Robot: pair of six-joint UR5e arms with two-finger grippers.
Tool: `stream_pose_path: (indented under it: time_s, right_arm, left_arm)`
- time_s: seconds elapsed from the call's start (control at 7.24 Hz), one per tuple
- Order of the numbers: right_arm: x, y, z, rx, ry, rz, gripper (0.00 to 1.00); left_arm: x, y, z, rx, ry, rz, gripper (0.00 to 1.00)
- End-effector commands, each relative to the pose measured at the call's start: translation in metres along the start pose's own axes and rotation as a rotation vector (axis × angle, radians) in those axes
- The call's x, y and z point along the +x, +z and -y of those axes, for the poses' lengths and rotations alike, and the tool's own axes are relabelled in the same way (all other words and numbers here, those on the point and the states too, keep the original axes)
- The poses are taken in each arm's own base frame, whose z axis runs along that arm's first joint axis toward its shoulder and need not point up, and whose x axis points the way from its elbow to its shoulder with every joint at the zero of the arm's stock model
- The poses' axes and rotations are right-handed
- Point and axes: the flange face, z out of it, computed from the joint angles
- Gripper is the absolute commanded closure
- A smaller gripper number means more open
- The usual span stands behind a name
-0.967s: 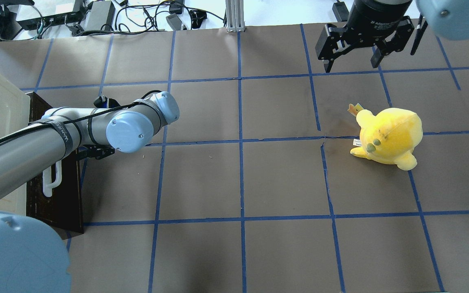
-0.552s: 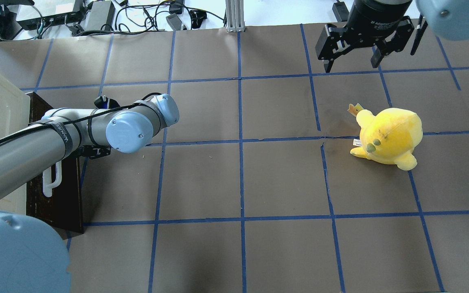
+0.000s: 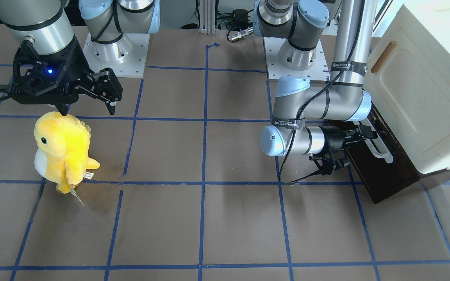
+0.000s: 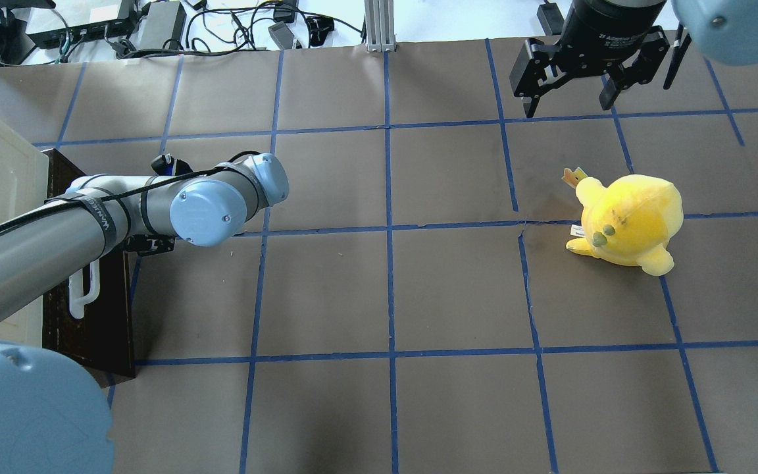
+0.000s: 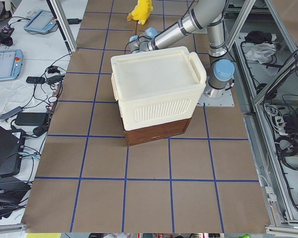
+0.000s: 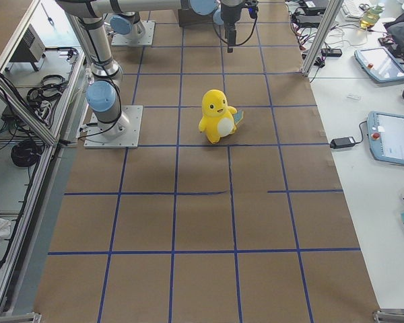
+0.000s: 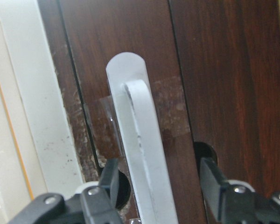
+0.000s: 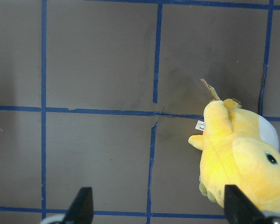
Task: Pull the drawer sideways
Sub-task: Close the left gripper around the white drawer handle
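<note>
The left gripper (image 7: pixel 157 177) is spread wide at the drawer (image 7: pixel 224 70), one finger on each side of the long white handle (image 7: pixel 135 140); in the wrist view neither pad seems to press the bar yet, and the bar sits nearer one finger than the other. The dark wooden drawer front lies straight ahead of the fingertips, under the cream cabinet (image 3: pixel 416 97); none of its pale inside shows, so I judge the drawer shut or nearly so.

The step in hand looks like taking hold of the handle. To do it well, centre the bar between the pads first; push in until the fingertips pass behind it without scraping the wood; close firmly, since the smooth bar may slip; then pull straight away from the cabinet, square to the front, so the drawer does not jam or drag the whole cabinet across the table (image 4: pixel 326 296).

The right gripper (image 4: pixel 566 105) hangs with its fingers apart and nothing held; the yellow plush toy (image 4: pixel 629 220) stands below it and a little to one side.
</note>
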Motion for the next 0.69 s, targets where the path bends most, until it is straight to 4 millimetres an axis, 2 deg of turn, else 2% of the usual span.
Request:
stream_pose_path:
  time_s: [0.0, 0.14, 0.41, 0.55]
  right_arm:
    - [0.0, 0.0, 0.0, 0.0, 0.001, 0.0, 0.0]
    - [0.0, 0.0, 0.0, 0.0, 0.001, 0.0, 0.0]
    - [0.0, 0.0, 0.0, 0.0, 0.001, 0.0, 0.0]
    - [0.0, 0.0, 0.0, 0.0, 0.001, 0.0, 0.0]
  left_arm:
    - [-0.0004, 0.0001, 0.0007, -0.001, -0.001, -0.001, 0.56]
    - [-0.0006, -0.0009, 0.0008, 0.0, -0.003, -0.002, 0.56]
    - [0.0006, 0.0002, 0.0007, -0.003, -0.002, -0.003, 0.74]
    - [0.0007, 0.0002, 0.0006, -0.004, -0.004, -0.004, 0.77]
